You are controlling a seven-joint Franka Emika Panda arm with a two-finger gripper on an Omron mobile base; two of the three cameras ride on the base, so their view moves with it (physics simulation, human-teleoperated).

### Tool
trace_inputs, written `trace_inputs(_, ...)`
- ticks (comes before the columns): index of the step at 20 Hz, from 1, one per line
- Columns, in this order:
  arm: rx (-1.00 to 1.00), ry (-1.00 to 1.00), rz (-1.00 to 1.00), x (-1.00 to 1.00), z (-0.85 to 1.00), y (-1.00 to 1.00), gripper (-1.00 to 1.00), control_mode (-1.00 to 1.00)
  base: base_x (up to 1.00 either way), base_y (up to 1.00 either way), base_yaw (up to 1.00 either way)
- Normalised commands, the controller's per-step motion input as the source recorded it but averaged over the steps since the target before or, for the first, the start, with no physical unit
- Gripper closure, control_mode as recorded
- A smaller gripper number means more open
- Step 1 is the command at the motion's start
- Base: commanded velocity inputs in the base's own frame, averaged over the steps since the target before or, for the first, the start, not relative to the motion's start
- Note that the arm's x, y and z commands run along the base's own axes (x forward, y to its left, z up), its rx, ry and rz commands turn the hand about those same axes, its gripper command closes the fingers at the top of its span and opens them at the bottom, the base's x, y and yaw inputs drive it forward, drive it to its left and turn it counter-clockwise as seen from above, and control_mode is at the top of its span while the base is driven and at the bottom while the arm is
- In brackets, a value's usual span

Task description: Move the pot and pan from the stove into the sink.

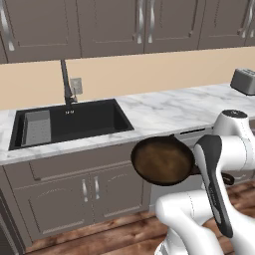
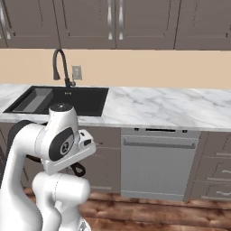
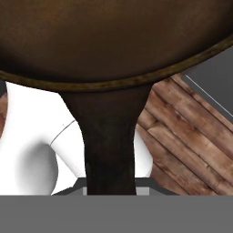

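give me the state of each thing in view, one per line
pan: lifted in the air in front of the counter, level, empty, held by its handle
hand: shut on the pan's handle
sink: empty, nothing in the basin yet
faucet: upright, no water running
cabinet doors: closed

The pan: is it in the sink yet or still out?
Out. The pan hangs in the air in front of the counter, right of the sink, its handle running down into the shut gripper.
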Motion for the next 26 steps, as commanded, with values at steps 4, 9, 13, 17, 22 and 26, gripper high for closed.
trace_inputs(4, 0.00, 0.00, 0.00, 0.00, 0.00, 0.00, 1.00, 1.00, 0.00, 0.58, 0.00)
trace_inputs(9, 0.00, 0.00, 0.00, 0.00, 0.00, 0.00, 1.00, 1.00, 0.00, 0.49, 0.00)
trace_inputs(13, 0.00, 0.00, 0.00, 0.00, 0.00, 0.00, 1.00, 1.00, 0.00, 0.00, 0.00)
trace_inputs(17, 0.00, 0.00, 0.00, 0.00, 0.00, 0.00, 1.00, 1.00, 0.36, 0.06, -0.01)
trace_inputs(22, 0.00, 0.00, 0.00, 0.00, 0.00, 0.00, 1.00, 1.00, 0.62, 0.18, -0.04)
trace_inputs(26, 0.00, 0.00, 0.00, 0.00, 0.00, 0.00, 1.00, 1.00, 0.71, 0.19, -0.04)
